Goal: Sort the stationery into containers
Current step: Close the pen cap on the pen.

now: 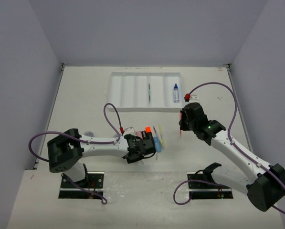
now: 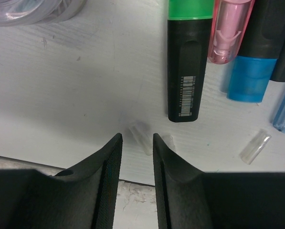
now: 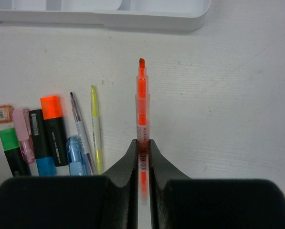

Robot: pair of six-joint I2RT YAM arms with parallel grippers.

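Observation:
The white tray point(image 1: 132, 90) lies at the far side of the table, with a thin pen point(image 1: 149, 94) and a blue-capped bottle point(image 1: 175, 93) in two of its compartments. My right gripper point(image 3: 142, 145) is shut on a thin orange pen point(image 3: 141, 105), held above the table near the tray's edge point(image 3: 147, 20). My left gripper point(image 2: 135, 139) hangs open low over the table. A small clear cap point(image 2: 141, 136) lies just past its fingertips and nothing sits between the jaws. Ahead of it lie green point(image 2: 190, 71), pink point(image 2: 228, 33) and blue point(image 2: 252, 78) highlighters.
The right wrist view also shows an orange-capped highlighter point(image 3: 51, 107), a light-blue pen point(image 3: 75, 152), a purple thin pen point(image 3: 80, 126) and a yellow thin pen point(image 3: 95, 126) lying together. A second clear cap point(image 2: 255, 147) lies to the right. A clear round tub's rim point(image 2: 32, 12) shows at the left.

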